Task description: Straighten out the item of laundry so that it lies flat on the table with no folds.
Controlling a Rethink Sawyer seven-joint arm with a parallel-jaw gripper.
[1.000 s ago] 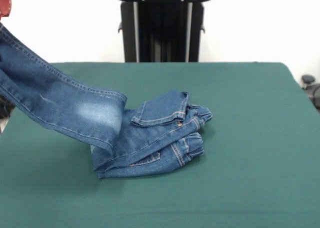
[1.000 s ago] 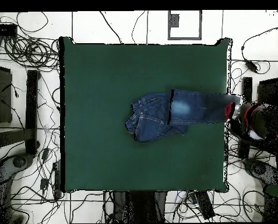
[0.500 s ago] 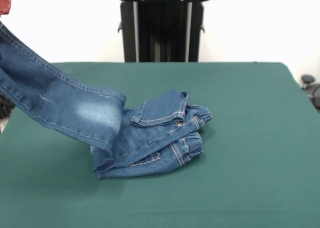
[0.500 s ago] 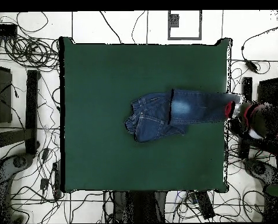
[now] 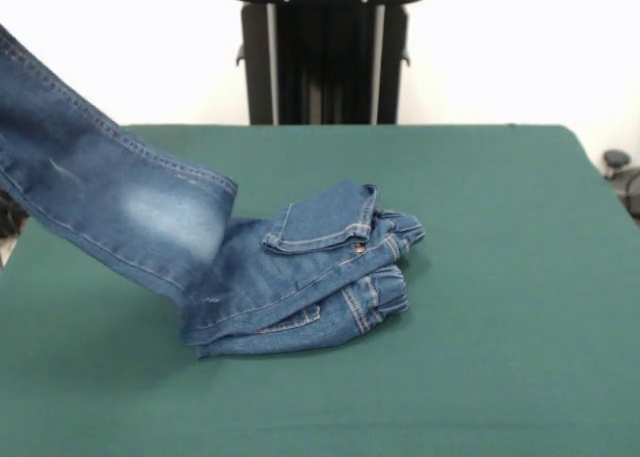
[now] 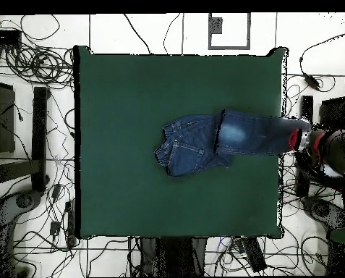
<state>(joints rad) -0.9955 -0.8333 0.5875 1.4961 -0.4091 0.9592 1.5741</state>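
The blue denim jeans (image 5: 300, 277) lie bunched and folded near the middle of the dark green table (image 5: 500, 277). One leg (image 5: 100, 197) with a faded pale patch is lifted off the table and runs up and out past the front view's left edge. The gripper is out of the front view. In the overhead view the jeans (image 6: 189, 145) sit at the centre of the table (image 6: 131, 94). The lifted leg (image 6: 251, 134) stretches right to the table's right edge. There the red-tipped gripper (image 6: 296, 137) is shut on the leg's end.
The robot's black pedestal (image 5: 325, 52) stands behind the table's far edge. Many cables (image 6: 30, 108) and dark stands lie on the floor around the table. A dark object (image 5: 625, 182) sits off the table's right side in the front view.
The gripper has drawn the held leg further outward past the table's edge. Its red tip has left the front view's top left corner. The bunched part has barely shifted.
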